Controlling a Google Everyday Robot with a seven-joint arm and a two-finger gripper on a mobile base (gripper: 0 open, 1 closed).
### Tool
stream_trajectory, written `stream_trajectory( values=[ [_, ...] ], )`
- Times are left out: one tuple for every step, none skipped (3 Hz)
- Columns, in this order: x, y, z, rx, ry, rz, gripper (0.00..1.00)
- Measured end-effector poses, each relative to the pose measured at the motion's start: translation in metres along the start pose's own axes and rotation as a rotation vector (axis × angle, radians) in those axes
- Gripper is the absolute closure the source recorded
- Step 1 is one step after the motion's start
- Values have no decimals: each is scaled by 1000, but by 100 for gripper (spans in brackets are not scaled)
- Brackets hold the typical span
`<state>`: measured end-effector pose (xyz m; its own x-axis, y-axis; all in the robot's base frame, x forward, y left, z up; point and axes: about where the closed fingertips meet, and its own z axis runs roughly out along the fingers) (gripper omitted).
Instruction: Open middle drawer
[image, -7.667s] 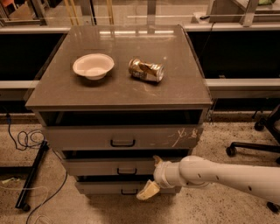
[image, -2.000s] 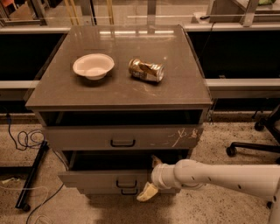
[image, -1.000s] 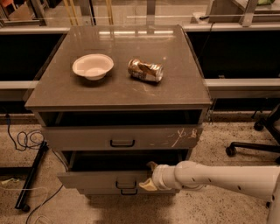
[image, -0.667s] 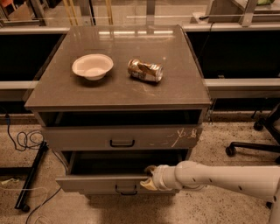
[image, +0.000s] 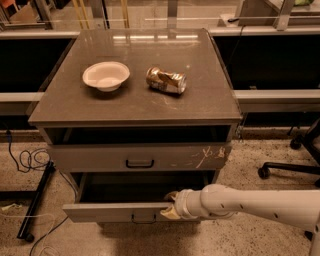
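The middle drawer (image: 110, 212) is a wide grey drawer with a plain front and a small black loop handle (image: 143, 218). It stands pulled well out of the cabinet, and its dark inside shows. My gripper (image: 169, 204) is at the top edge of the drawer front, right of the handle. One tan finger is behind the front panel and the other is on its face, so it is shut on the panel. My white arm (image: 250, 202) comes in from the right.
The top drawer (image: 100, 157), with white scratch marks at its right, is shut above. A white bowl (image: 106, 75) and a crushed can (image: 166, 80) lie on the cabinet top. An office chair base (image: 292, 167) stands on the right; cables (image: 27, 160) and a black stand (image: 35, 205) are on the left.
The middle drawer has slid further out toward the camera. My gripper moved from the drawer's right side onto the top edge of its front and came out with it.
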<state>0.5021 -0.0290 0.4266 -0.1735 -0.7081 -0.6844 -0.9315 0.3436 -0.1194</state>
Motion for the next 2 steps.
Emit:
stream_trajectory(
  values=[
    [5, 14, -8, -9, -1, 9, 100],
    [-11, 40, -35, -21, -23, -22, 100]
  ],
)
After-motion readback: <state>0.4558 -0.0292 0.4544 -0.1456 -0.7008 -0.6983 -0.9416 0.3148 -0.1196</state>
